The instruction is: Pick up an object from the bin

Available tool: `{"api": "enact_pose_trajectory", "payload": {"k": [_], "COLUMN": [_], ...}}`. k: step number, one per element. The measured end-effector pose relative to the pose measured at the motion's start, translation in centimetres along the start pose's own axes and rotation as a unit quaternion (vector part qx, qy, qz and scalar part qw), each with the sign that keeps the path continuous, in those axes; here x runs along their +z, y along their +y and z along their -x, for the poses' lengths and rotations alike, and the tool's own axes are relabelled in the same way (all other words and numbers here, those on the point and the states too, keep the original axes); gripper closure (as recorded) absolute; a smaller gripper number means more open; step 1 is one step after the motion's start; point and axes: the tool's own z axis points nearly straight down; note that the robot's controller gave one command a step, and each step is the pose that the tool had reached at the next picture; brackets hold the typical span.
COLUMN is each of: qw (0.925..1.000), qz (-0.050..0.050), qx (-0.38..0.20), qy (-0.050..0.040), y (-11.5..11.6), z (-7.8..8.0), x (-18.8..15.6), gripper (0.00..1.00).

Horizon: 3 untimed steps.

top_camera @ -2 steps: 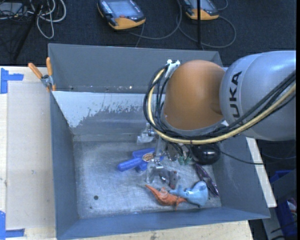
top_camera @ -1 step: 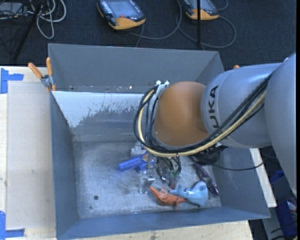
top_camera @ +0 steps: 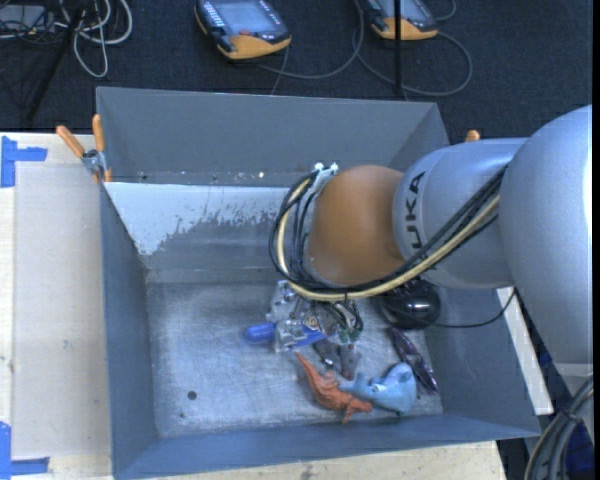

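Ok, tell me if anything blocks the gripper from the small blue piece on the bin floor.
Nothing visible does: the small blue piece lies right beside the gripper. The orange toy lies off to one side, clear of them.

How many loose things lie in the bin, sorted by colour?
Blue: 2, small blue piece by the tool, pale blue toy
Orange: 1, orange figure
Black: 2, round black thing, thin dark piece
Grey: 1, grey piece under the gripper
Total: 6 in sight
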Motion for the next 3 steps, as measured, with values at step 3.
{"api": "enact_pose_trajectory", "payload": {"k": [3], "qw": [0.9999], "qz": [-0.001], "qx": [0.005], "qy": [0.0102], "y": [0.4], "z": [-0.4], "x": [-11.1], "gripper": [1.0]}}
